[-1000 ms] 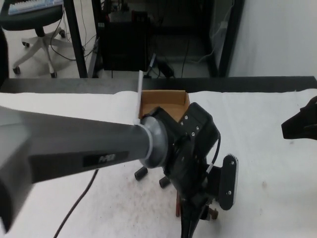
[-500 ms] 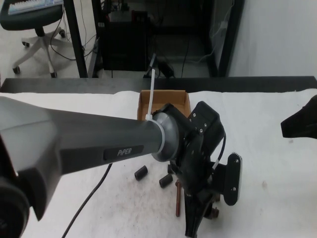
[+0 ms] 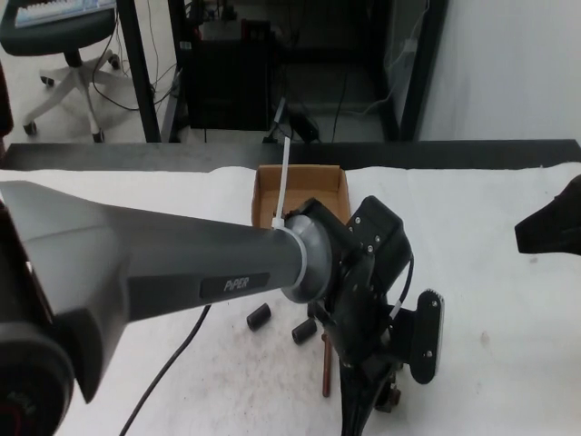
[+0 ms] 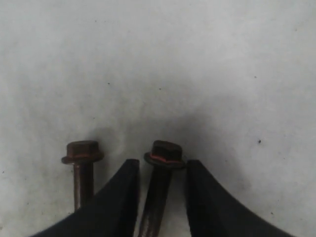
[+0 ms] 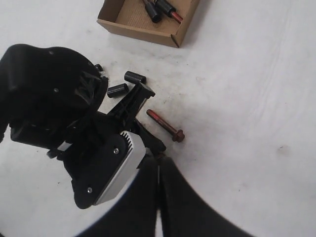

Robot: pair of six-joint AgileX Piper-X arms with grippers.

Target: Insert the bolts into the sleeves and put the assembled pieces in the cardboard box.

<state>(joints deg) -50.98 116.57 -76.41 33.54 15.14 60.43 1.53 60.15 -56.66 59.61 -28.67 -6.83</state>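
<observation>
Rust-brown bolt (image 4: 165, 153) lying flat on the white bench cover (image 4: 207, 59), seen close from the left wrist. The left gripper (image 4: 160, 165) is down over it, with its two dark fingers partly open on either side of the shaft, just below the flanged head. A thin strip of cover appears to show on each side of the shaft, so the fingers probably have no grip on it, though the view is too close to be certain. A second bolt (image 4: 82, 158) lies just beside the outside of one finger.

From the right wrist, two black sleeves (image 5: 134, 77) (image 5: 117, 90) lie loose on the cover, between the left arm and the cardboard box (image 5: 138, 30). The box already holds a few assembled pieces (image 5: 160, 7). The right gripper (image 5: 159, 182) hangs above the bench with its fingers pressed together, holding nothing.

Several things could go wrong here. The shaft lies at a slight angle to the fingers, so closing them may twist or roll the bolt rather than seat it squarely. A skewed bolt would be hard to line up with a sleeve. The neighbouring bolt is close enough that the outer finger could knock it away or trap it. A grip this near the head may also let the long shaft droop when the bolt is lifted.
</observation>
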